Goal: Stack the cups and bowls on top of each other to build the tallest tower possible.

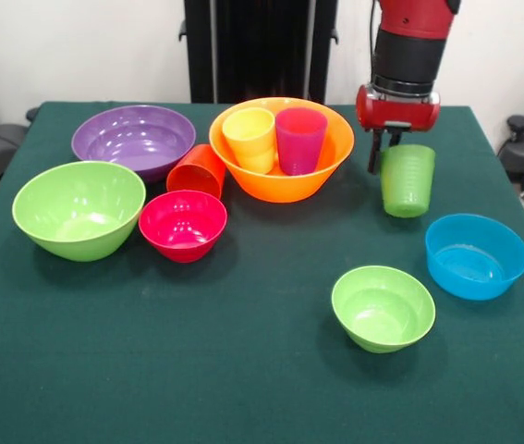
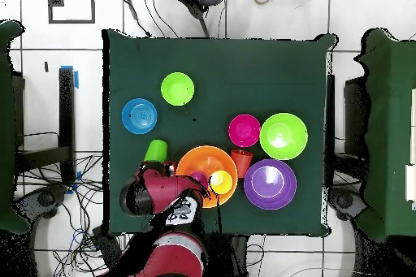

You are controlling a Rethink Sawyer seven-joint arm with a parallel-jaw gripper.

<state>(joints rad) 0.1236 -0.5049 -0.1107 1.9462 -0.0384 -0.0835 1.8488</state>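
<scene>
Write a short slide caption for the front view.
Gripper holds the light green cup beside the orange bowl containing two cups.

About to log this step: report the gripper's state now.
Gripper: closed on the rim of the light green cup, holding it tipped on its side beside the orange bowl.

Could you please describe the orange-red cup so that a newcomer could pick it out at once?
Start at the orange bowl holding two cups. The orange-red cup leans on its side against that bowl, between the purple bowl and pink-red bowl. It is tipped over.
</scene>
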